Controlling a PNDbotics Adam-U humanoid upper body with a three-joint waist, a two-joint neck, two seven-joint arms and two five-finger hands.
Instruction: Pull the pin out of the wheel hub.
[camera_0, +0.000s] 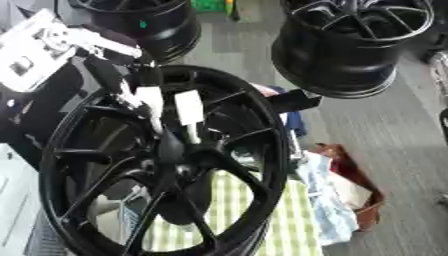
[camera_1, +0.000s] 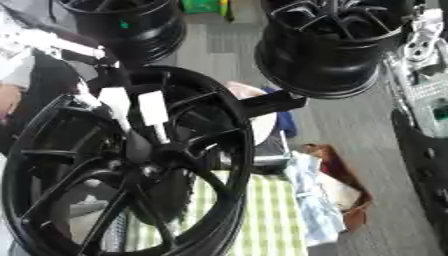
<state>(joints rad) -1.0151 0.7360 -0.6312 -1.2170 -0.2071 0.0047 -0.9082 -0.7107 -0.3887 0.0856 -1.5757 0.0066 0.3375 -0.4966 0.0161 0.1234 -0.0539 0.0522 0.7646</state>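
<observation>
black wheel hub (camera_0: 166, 165) face up; white-tipped pin (camera_0: 189, 114) stuck near its centre.

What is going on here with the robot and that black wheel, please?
The robot's left hand reaches in from the upper left to the centre of a large black wheel lying face up in front of it. Its white-tipped fingers are down at the hub, apparently at the pin, which I cannot make out. Two more black wheels lie on the floor behind. The right hand is in view at the right edge.
</observation>
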